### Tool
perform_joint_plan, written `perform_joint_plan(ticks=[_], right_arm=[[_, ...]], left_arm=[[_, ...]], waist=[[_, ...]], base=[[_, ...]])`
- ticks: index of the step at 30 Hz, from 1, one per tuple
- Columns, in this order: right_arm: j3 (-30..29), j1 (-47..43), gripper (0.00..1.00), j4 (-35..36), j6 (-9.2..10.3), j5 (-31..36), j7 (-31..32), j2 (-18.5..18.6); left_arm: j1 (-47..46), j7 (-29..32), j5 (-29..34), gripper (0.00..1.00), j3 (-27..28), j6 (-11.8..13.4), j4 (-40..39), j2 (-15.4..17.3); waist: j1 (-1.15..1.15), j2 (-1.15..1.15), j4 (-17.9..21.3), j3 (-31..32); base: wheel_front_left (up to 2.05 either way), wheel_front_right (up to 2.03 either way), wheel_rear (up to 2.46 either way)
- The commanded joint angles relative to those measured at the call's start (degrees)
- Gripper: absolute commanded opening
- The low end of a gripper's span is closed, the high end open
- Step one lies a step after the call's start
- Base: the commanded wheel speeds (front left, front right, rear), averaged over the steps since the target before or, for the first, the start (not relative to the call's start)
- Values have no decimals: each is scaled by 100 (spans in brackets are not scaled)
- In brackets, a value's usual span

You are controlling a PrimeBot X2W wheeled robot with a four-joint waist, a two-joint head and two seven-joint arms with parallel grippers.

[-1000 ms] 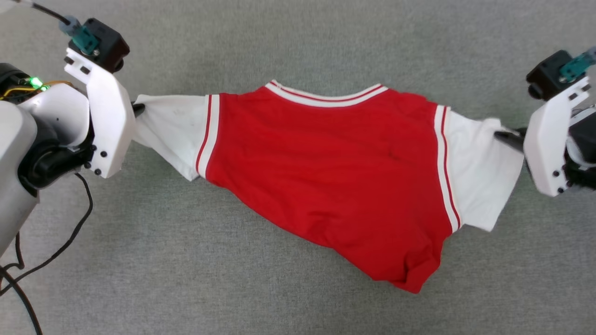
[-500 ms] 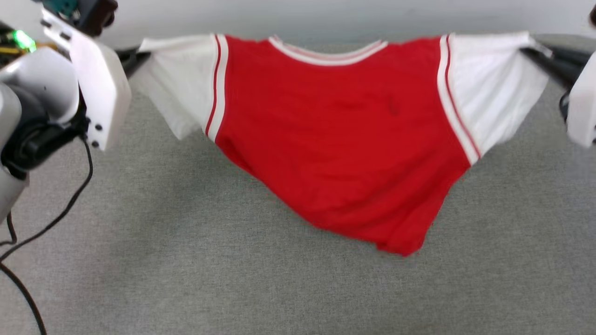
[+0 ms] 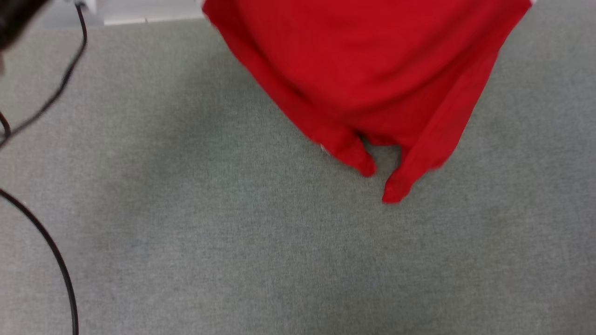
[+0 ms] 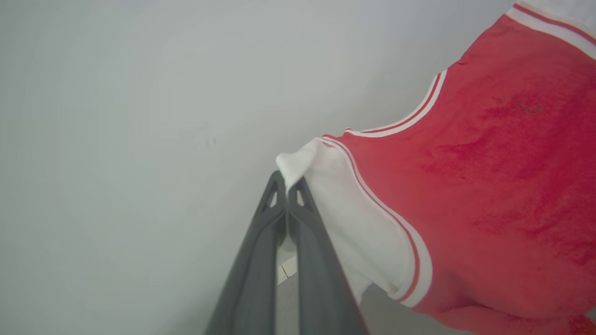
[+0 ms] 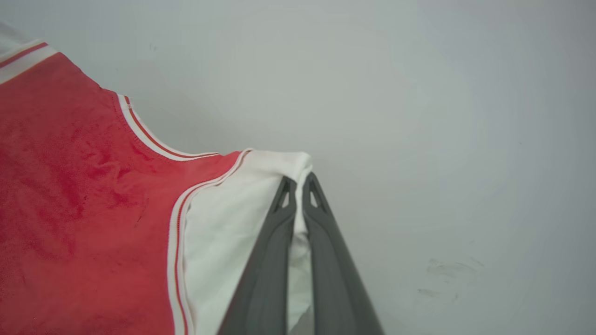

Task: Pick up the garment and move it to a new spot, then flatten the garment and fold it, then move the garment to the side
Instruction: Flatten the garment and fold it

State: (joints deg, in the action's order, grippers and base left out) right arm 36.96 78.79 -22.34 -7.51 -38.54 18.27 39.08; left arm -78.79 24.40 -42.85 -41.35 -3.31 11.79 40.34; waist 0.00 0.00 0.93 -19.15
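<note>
Shirt hanging over the grey carpet, hem lowest. Left gripper clamped on the tip of one white sleeve; right gripper clamped on the other sleeve, against a pale wall

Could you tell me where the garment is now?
The garment hangs at the head view's top centre, above the grey surface, sleeves pinched by left gripper and right gripper.
</note>
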Motion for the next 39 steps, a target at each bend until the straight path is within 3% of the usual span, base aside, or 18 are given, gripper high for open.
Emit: perform_joint_plan(ticks=[1, 12, 24, 33, 39], right_arm=[[-15, 62, 0, -29, 4, 36, -6, -33], [-431, 2124, 0, -1258, 4, 1039, -491, -756], [-511, 3472, 0, -2258, 4, 1542, -1041, -1220], [78, 3155, 0, -2779, 4, 1466, -1427, -1341], [521, 2417, 0, -2965, 4, 1154, -1813, -1506]], left_arm=[[-90, -21, 27, 0, 44, 28, 24, -10], [-1970, -656, 388, 0, 465, -21, 1126, -502], [-3235, -1329, 596, 0, 535, -195, 1992, -979], [-2915, -1734, 496, 0, 335, -335, 2621, -1025], [-2136, -2079, 310, 0, 156, -384, 2847, -987]], waist=[[0, 0, -7, -186], [0, 0, -57, -1148], [0, 0, -180, -1433], [0, 0, -148, -1525], [0, 0, -87, -1332]], base=[[0, 0, 0], [0, 0, 0], [0, 0, 0], [0, 0, 0], [0, 0, 0]])
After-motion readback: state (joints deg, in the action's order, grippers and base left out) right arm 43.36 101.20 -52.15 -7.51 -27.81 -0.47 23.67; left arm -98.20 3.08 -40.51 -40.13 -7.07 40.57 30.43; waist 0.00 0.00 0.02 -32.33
